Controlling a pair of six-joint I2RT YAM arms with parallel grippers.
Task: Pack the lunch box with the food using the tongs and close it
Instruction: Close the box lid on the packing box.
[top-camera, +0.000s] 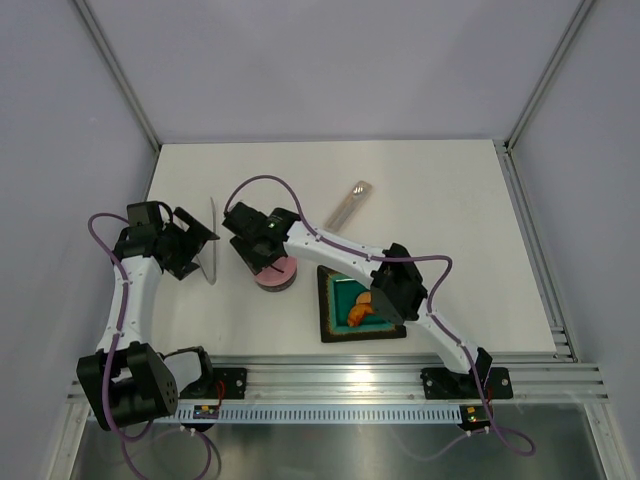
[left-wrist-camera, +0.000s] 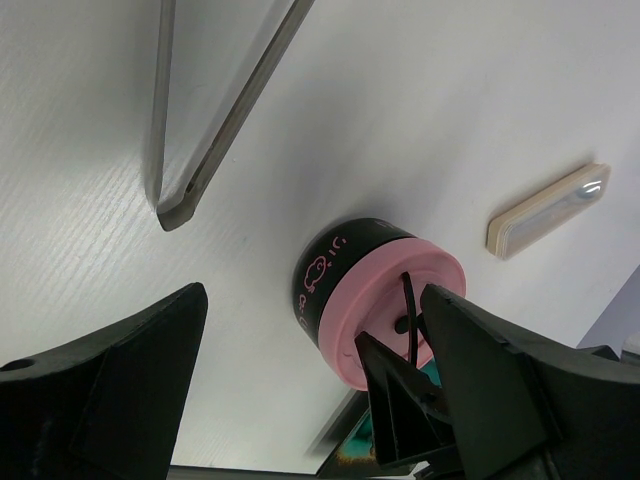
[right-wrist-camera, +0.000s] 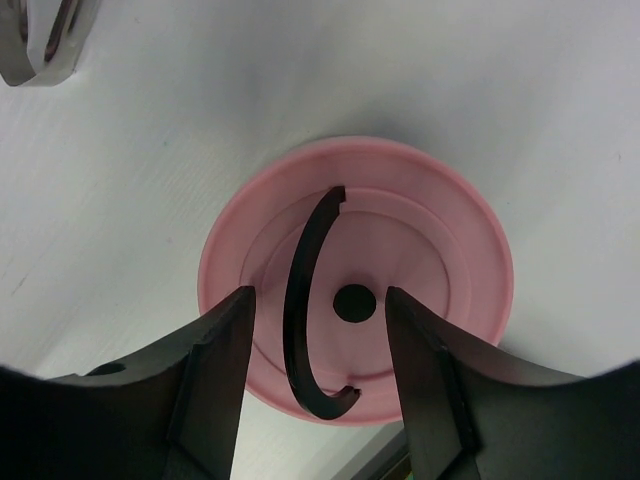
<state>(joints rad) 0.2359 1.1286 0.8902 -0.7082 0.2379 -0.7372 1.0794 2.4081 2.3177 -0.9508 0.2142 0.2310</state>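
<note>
The lunch box (top-camera: 277, 272) stands closed near the table's middle, its pink lid (right-wrist-camera: 400, 230) on top of a dark side wall (left-wrist-camera: 325, 275). My right gripper (right-wrist-camera: 320, 300) hangs over the lid, open. Its fingers (right-wrist-camera: 215, 350) stand on either side of the black handle (right-wrist-camera: 300, 300) with a gap on each side. The tongs (top-camera: 212, 240) lie left of the box, and their tip (left-wrist-camera: 175, 205) shows in the left wrist view. Beside the tongs, my left gripper (top-camera: 200, 245) is open and holds nothing. Orange food (top-camera: 362, 310) lies on the teal plate (top-camera: 335, 325).
A slim beige case with a clear top lies behind the lunch box, toward the back of the table. The teal plate sits right of the box, partly under the right arm's elbow (top-camera: 400, 285). A metal rail (top-camera: 340, 380) runs along the near edge.
</note>
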